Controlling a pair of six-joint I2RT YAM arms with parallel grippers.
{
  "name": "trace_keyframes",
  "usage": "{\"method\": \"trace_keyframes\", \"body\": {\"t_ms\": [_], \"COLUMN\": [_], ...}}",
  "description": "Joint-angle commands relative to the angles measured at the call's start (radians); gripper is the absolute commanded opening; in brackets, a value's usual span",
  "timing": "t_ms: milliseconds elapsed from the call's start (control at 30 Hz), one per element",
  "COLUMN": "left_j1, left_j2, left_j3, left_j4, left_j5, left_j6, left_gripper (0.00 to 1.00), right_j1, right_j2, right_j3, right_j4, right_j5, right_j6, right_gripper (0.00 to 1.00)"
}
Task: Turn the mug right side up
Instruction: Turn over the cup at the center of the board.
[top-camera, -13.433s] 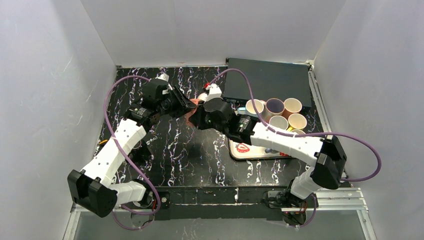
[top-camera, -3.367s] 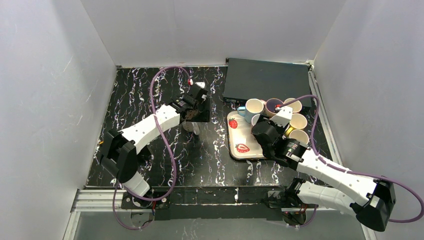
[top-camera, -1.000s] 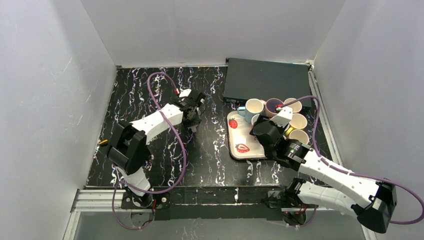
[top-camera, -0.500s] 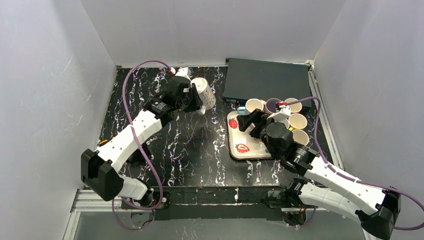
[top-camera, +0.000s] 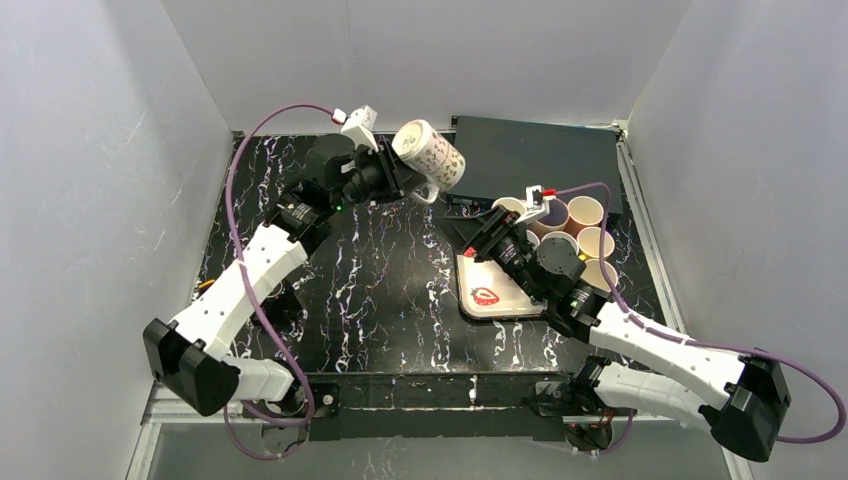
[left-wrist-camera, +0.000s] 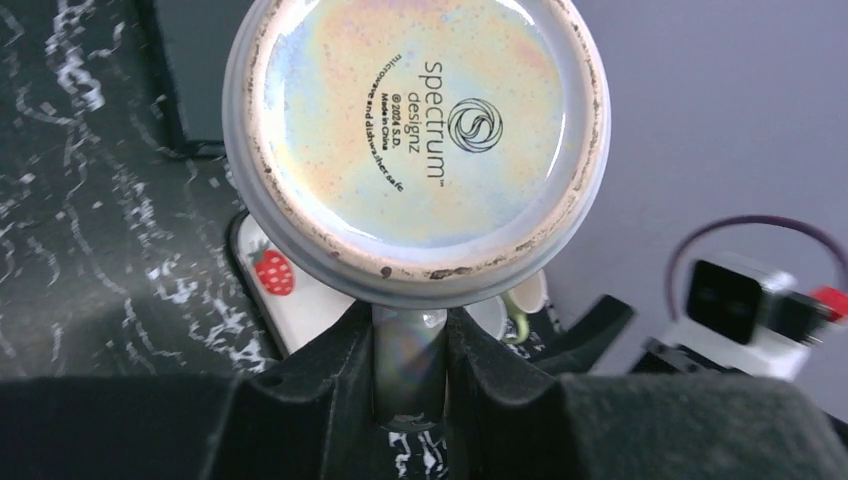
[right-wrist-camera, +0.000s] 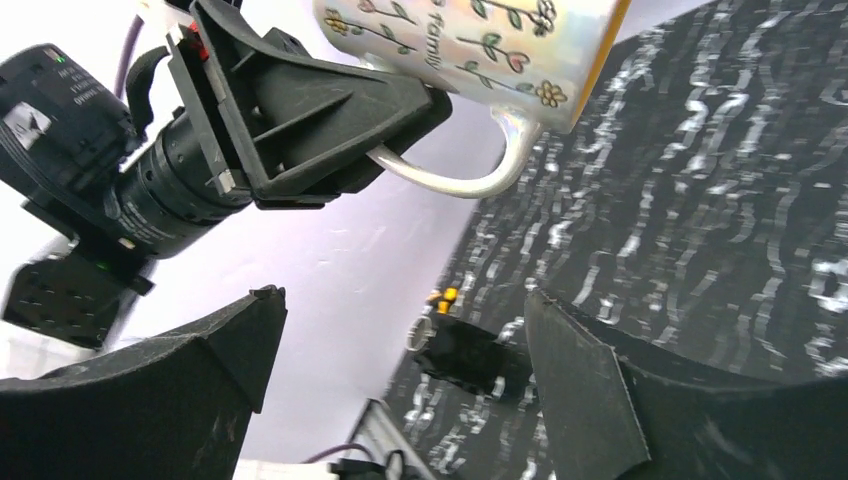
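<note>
1. Two pincers are in play, so look at both first. Your left pincer (top-camera: 413, 187) is pinched narrow on the mug's handle (left-wrist-camera: 408, 345), and that is its only hold. Your right pincer (top-camera: 472, 228) is wide open and holds nothing.
2. The mug (top-camera: 432, 155) hangs high in the air near 12 o'clock of the table (top-camera: 380, 300). It is tipped over: its bottom points up toward 10 o'clock and its mouth points toward 4 o'clock. So it is not right side up yet.
3. The mug could slip. The handle is thin and shiny, and the heavy cup part sticks out past the fingers. A quick turn of the wrist could make it swing or slide out, and it is a long fall to the hard table.
4. Your right pincer could bump the mug. It sits near the mug, at the mug's 4 o'clock. If you bring it in too fast or off to one side, a finger may hit the cup wall and knock the mug loose.
5. A bad hand-over could drop it. If your left pincer lets go before the right one has shut on the mug, nothing holds it.
6. The cups (top-camera: 585, 212) by the strawberry tray (top-camera: 480, 300) stand at 3 o'clock, close to your right arm. A wide swing could tip them.
</note>
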Motion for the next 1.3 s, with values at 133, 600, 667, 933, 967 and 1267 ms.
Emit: {"method": "trace_keyframes", "body": {"t_ms": [133, 600, 667, 933, 967, 1267], "left_j1": [0.001, 0.001, 0.001, 0.001, 0.001, 0.001], "left_j2": [-0.169, -0.217, -0.226, -0.242, -0.246, -0.259], "left_j3": [0.119, 0.166, 0.164, 0.158, 0.155, 0.138], "left_j4": [0.250, 0.331, 0.333, 0.341, 0.344, 0.350], "left_j5": [0.225, 0.385, 0.389, 0.404, 0.405, 0.421], "left_j6": [-0.072, -0.204, -0.205, -0.200, -0.202, -0.177], "left_gripper": [0.00, 0.00, 0.00, 0.00, 0.00, 0.00], "right_j1": [-0.003, -0.004, -0.002, -0.002, -0.004, -0.003], "right_j2": [0.023, 0.218, 0.229, 0.245, 0.248, 0.255], "right_j3": [-0.002, 0.156, 0.166, 0.191, 0.195, 0.227], "right_j4": [0.411, 0.673, 0.696, 0.715, 0.717, 0.725], "right_j5": [-0.018, -0.124, -0.132, -0.112, -0.111, -0.117], "right_j6": [0.143, 0.228, 0.229, 0.232, 0.234, 0.213], "right_gripper": [0.97, 0.81, 0.80, 0.56, 0.51, 0.13]}}
